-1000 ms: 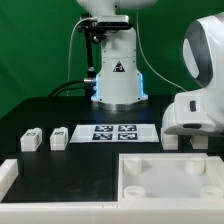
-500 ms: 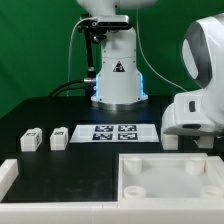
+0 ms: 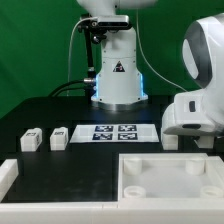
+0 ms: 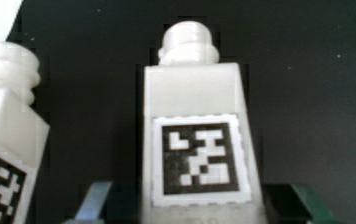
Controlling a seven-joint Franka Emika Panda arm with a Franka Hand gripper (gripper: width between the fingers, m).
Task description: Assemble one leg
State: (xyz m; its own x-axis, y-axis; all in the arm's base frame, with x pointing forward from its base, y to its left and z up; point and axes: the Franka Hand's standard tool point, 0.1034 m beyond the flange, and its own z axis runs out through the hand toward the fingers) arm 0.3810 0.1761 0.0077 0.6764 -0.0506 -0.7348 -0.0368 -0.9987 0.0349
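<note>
A green backdrop hangs behind the black counter (image 3: 60,110), where the marker board (image 3: 115,131) lies flat in front of my base. In the wrist view the leg (image 4: 193,110) lies right before me, its tag facing the camera and its rounded peg pointing away. My fingers (image 4: 104,198) are closed on the leg, one on either side of the leg's near end, so they grip it. A neighbouring leg (image 4: 6,130) lies just beside it, apart. In the exterior view my fingers are hidden behind my white arm casing (image 3: 195,90) at the exterior view's right. Two spare legs (image 3: 31,139) sit near each other at that view's left, and the large tray-like part (image 3: 185,185) fills the foreground.
</note>
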